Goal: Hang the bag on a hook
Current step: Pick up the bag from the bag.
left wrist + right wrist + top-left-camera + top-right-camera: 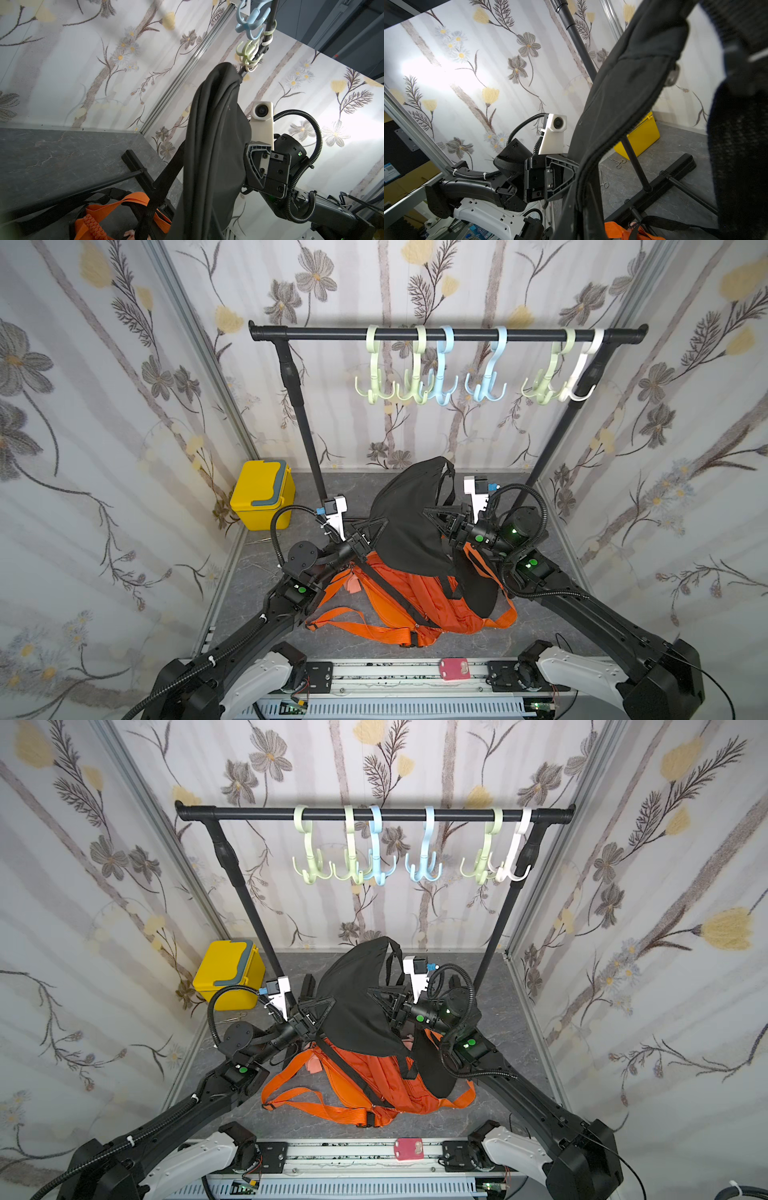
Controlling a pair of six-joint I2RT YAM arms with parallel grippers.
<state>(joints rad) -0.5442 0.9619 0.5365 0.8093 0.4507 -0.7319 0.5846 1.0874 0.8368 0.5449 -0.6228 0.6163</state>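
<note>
Both grippers, left (376, 526) and right (432, 515), clamped on bag (409, 531) from either side; scissors (618, 163) seen from right wrist and top.

Bag (409, 539) at desk (266, 568) centre, before the rack (449, 334); hooks (486, 377) on its bar, above. Left pincer (376, 526) on bag's left side, right pincer (432, 516) on right. Box (262, 493) back-left.
</note>
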